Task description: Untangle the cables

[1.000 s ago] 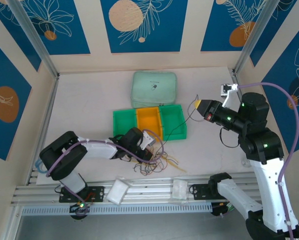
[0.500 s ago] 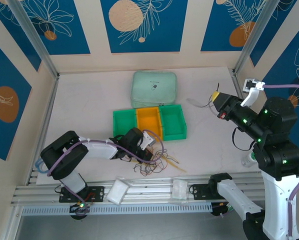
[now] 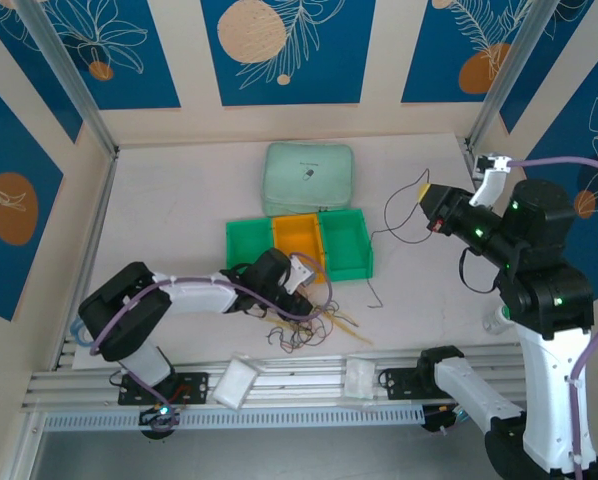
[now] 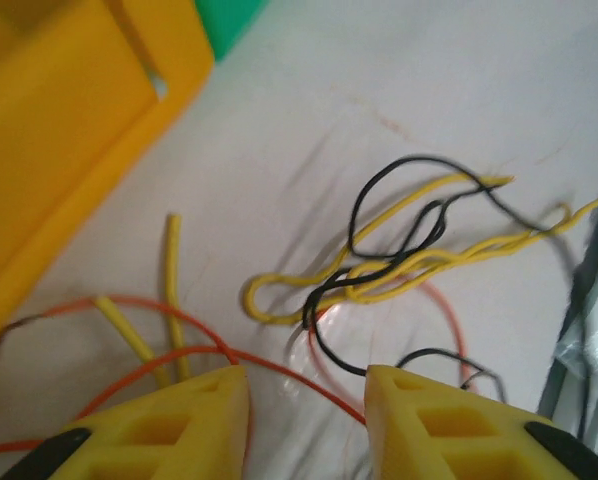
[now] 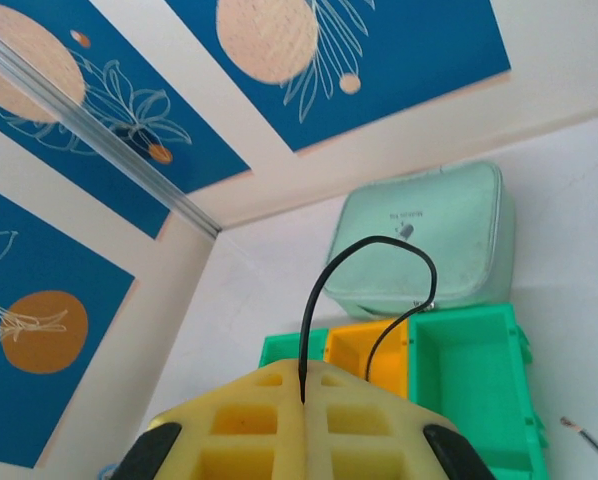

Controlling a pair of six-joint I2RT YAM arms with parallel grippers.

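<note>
One thin black cable [image 5: 374, 238] hung pinched in the clenched right tool [image 3: 431, 207], drooping in a long curve leftward and down to the white counter [image 3: 179, 200], near the wiry pile of yellow, orange and black cables [image 4: 409, 265] under the spread-open left tool [image 4: 307, 385], so its tail might catch there and drag the pile.

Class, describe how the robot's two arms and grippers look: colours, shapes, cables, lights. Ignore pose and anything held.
Both the left arm and right arm have white links and black joints, each with a purple cable. Small green lights dot the right arm's joints. The left gripper and right gripper have yellow fingers with square recesses.
</note>
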